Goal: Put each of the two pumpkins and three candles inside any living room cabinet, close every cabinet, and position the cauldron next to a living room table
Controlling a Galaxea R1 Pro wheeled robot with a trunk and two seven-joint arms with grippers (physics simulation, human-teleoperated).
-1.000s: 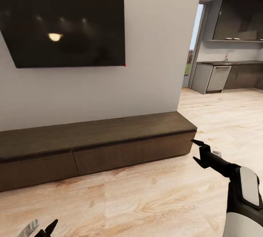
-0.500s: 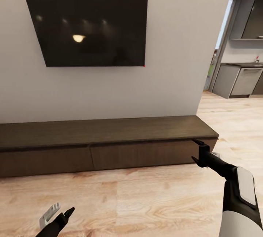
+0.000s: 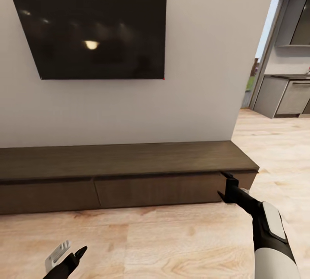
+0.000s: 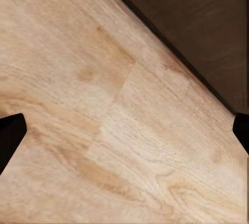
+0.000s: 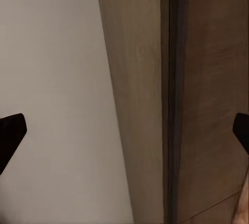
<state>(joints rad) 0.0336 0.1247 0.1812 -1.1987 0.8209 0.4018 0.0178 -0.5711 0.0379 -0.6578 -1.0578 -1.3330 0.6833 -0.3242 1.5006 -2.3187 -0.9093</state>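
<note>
Head view: the cabinet [image 3: 125, 171], a long low dark-brown unit, runs along the far wall beneath a wall-mounted television [image 3: 92, 34], with pale wood floor [image 3: 172, 240] in the near ground. We see two flat drawer fronts, both flush and shut, divided by a narrow vertical seam left of centre. Our right gripper [image 3: 227, 185] hangs just in front of the cabinet's right end with its jaws parted and empty; in the right wrist view the two fingertips stand wide apart, framing the wall and the cabinet's top edge. Our left gripper [image 3: 69, 253] sits low at the near left, well apart from the cabinet, jaws likewise spread and holding nothing.

We judge the fronts rigid, smooth and fairly heavy on their runners. Lacking handles, they offer purchase only at the shadowed gap under the top slab or at the end edge. A fingertip hooked there may slip, so we would pull slowly and squarely.
</note>
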